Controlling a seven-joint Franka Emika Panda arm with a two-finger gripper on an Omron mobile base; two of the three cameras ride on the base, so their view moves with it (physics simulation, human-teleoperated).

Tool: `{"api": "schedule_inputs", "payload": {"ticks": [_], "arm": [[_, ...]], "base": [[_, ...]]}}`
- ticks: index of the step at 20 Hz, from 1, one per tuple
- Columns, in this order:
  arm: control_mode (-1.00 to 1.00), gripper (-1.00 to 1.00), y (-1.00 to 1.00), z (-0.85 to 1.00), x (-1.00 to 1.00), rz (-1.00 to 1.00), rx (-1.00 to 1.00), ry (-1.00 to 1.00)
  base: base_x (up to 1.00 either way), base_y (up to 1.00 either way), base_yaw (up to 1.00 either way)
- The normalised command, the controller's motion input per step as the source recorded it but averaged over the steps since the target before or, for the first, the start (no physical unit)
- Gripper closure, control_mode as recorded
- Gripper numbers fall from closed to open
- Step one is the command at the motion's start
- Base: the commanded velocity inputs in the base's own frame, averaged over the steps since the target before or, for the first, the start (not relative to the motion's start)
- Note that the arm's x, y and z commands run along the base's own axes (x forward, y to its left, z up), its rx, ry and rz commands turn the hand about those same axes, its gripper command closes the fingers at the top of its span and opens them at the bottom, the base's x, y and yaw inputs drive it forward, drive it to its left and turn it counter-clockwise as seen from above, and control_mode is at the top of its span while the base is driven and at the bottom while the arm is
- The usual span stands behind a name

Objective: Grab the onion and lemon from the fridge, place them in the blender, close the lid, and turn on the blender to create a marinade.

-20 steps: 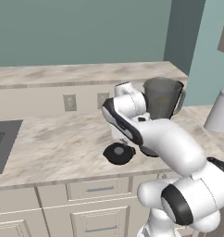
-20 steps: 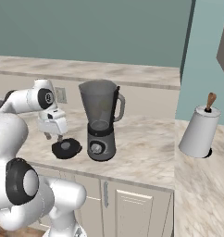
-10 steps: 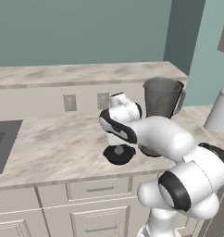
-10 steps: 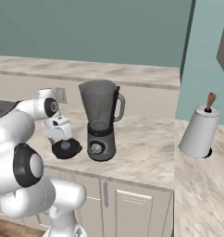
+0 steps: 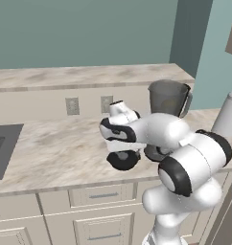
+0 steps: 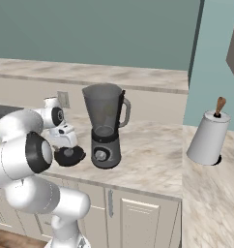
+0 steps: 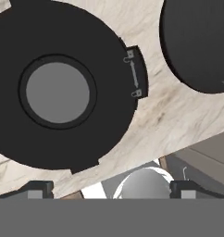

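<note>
The marble counter [image 6: 153,160] carries the blender [image 6: 105,127], the lid [image 7: 58,88] (lying flat beside it) and a white paper towel roll [image 6: 209,138].

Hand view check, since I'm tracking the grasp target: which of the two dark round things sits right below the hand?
The lid, the flat black disc with a grey centre knob and side tab. The blender base lies off to the side.
</note>
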Motion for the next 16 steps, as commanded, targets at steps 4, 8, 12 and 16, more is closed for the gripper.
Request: {"api": "schedule_inputs", "payload": {"ticks": [4,8,12,16], "arm": [[-1.00,-1.00,0.00,-0.51,0.04,0.00,0.09,-0.07],[-1.00,-1.00,0.00,-0.38,0.00,0.00,0.15,-0.16],[-1.00,-1.00,0.00,-0.24,0.04,0.00,0.06,-0.14],[-1.00,-1.00,0.00,-0.09,0.19,0.00,-0.03,-0.08]], "base": [[0.00,0.00,0.00],[0.00,0.00,0.00],[0.00,0.00,0.00],[0.00,0.00,0.00]]}}
